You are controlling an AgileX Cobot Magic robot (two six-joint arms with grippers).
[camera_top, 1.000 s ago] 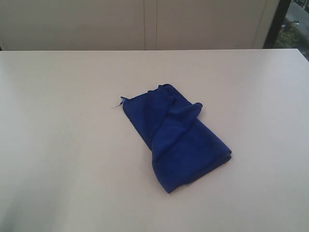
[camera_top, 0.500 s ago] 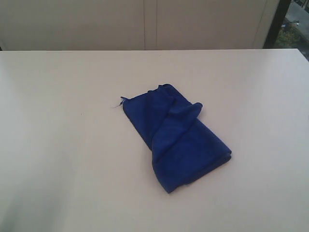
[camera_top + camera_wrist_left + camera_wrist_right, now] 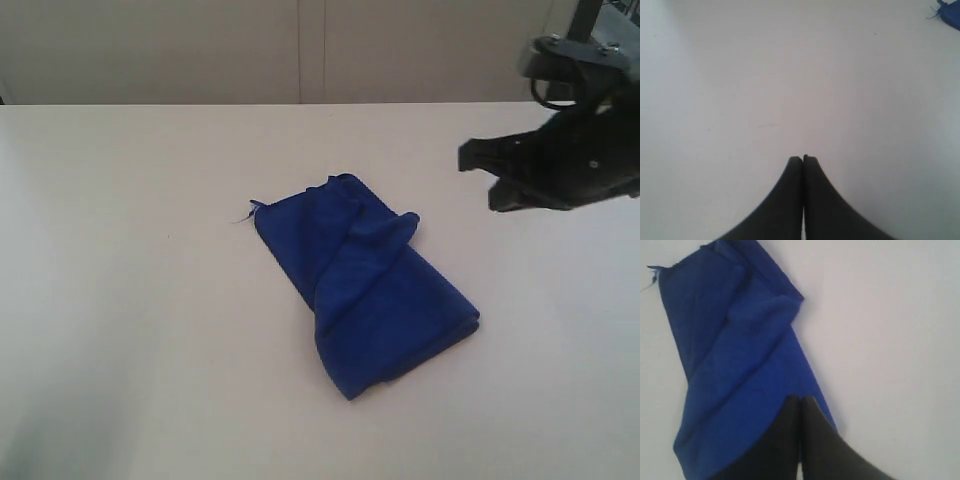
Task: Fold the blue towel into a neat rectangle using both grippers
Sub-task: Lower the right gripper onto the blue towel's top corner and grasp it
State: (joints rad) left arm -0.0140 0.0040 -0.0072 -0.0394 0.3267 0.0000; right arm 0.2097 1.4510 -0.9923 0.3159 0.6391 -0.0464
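Exterior view: towel lay near the centre of the table, bunched into a rough oblong and not yet a neat rectangle. A rumpled flap crossed its upper half. Its long axis ran from about 10 o'clock to about 4 o'clock, with the loose thread at the 10 o'clock corner.

Right gripper hung above the table at about 2 o'clock from the towel, apart from it, tips pointing toward it. From those tips the towel lay toward 8 o'clock. Right wrist view: fingers pressed together, nothing between them, towel directly beyond the tips and filling much of the frame.

Left gripper was not seen in the exterior view. Left wrist view: fingers likewise closed and empty over bare table. Only one towel corner with its thread showed at the frame's far edge, well apart from the tips.

Judgement: the right arm was the nearer. Both grippers would need to open before any pinch. The left arm had more ground to cover to reach the thread corner.
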